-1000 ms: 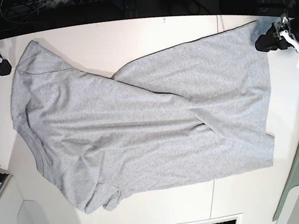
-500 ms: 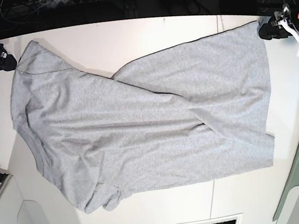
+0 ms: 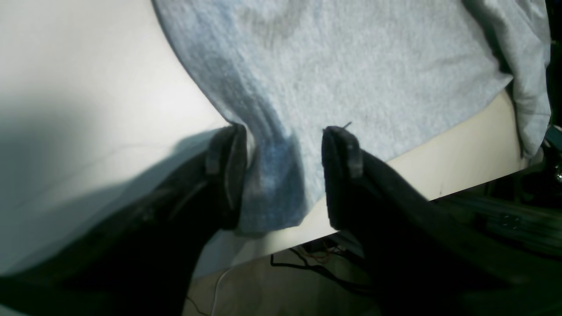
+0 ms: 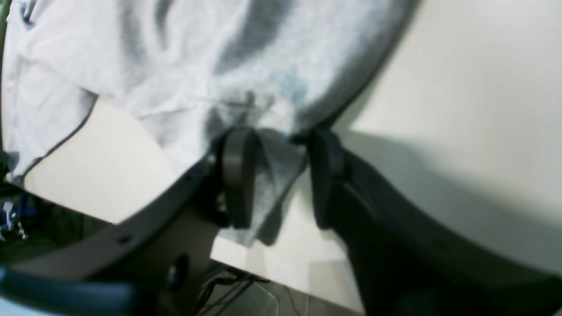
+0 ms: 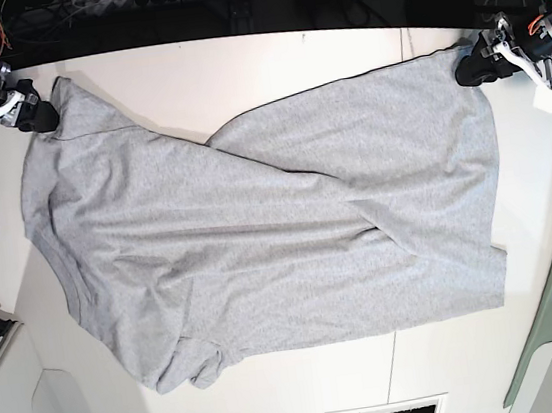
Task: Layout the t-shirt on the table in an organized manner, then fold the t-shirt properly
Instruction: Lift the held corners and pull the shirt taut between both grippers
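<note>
A: The soft heather-grey cotton t-shirt (image 5: 270, 237) lies rumpled on the white smooth table (image 5: 239, 70); left hand (image 3: 281, 175) spread astride a far corner.

B: Right hand (image 4: 276, 175) spread astride the other. Limp, light fabric, so pinch corners, lift evenly.

left gripper (image 3: 281, 175) jaws parted, right gripper (image 4: 276, 175) jaws parted

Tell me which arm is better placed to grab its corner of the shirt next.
Left, slightly. The left end effector stands open, squarely straddling the t-shirt corner; the right end effector straddles its corner too, but with a narrower gap.
</note>
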